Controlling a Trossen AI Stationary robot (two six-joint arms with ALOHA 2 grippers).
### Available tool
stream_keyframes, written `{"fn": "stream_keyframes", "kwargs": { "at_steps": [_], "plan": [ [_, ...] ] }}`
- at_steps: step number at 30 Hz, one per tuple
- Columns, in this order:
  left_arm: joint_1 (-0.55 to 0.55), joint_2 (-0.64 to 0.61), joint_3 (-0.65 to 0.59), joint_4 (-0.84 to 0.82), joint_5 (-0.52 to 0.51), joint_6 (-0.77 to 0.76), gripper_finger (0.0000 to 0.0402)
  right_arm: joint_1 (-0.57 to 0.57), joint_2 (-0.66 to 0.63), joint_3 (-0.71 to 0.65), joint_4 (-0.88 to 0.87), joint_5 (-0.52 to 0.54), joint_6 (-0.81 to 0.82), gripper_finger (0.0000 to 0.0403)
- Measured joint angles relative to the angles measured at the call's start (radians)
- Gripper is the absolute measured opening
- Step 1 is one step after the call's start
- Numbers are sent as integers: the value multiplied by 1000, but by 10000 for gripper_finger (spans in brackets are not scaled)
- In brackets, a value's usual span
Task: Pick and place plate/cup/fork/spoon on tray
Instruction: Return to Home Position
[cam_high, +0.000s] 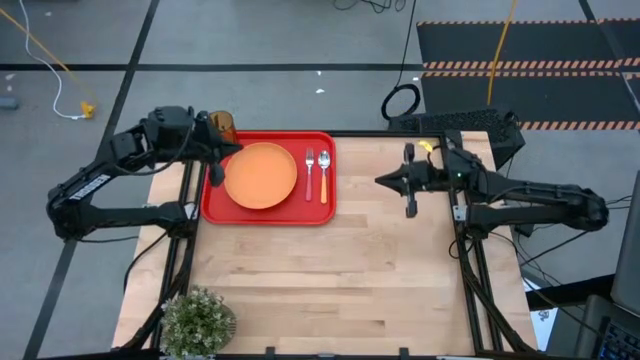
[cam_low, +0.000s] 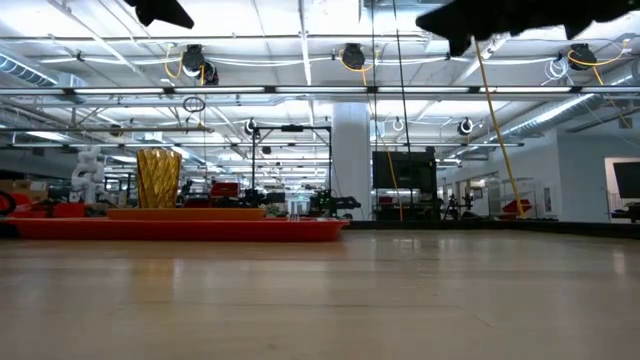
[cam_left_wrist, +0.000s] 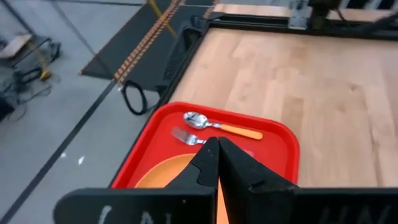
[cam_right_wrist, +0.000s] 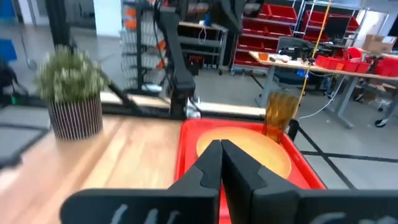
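The red tray (cam_high: 318, 208) lies at the table's far left. On it rest the orange plate (cam_high: 262, 176), the fork (cam_high: 310, 166) and the spoon (cam_high: 324, 174), side by side to the plate's right. The amber cup (cam_high: 224, 126) stands upright at the tray's far left corner. My left gripper (cam_high: 214, 168) hangs shut high over the tray's left edge, beside the plate, touching nothing; the left wrist view shows its shut fingers (cam_left_wrist: 217, 158) above the plate (cam_left_wrist: 163, 177). My right gripper (cam_high: 381, 181) is shut and held level, high over the table to the tray's right, pointing at the tray.
A potted green plant (cam_high: 197, 320) stands at the table's near left corner. Bare wooden tabletop (cam_high: 340, 280) stretches between the tray, the plant and the right arm. The low view shows both grippers (cam_low: 165, 12) (cam_low: 460, 40) far above the table.
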Motion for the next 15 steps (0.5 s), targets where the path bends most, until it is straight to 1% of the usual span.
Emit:
{"fn": "stream_keyframes", "kwargs": {
  "at_steps": [4,7,10,12,15],
  "plan": [
    [0,9,0,7,59,46,5,0,-53,-94,-1,-1,-24,0],
    [0,11,-1,2,61,57,5,0,-88,-149,1,-4,-27,0],
    [0,9,-30,13,54,39,5,0,-115,-198,30,-4,-39,0],
    [0,8,-68,12,53,27,5,0,-129,-240,99,-4,-42,0],
    [-3,7,-129,8,53,2,5,0,-138,-322,247,-5,-17,0]
  ]
}}
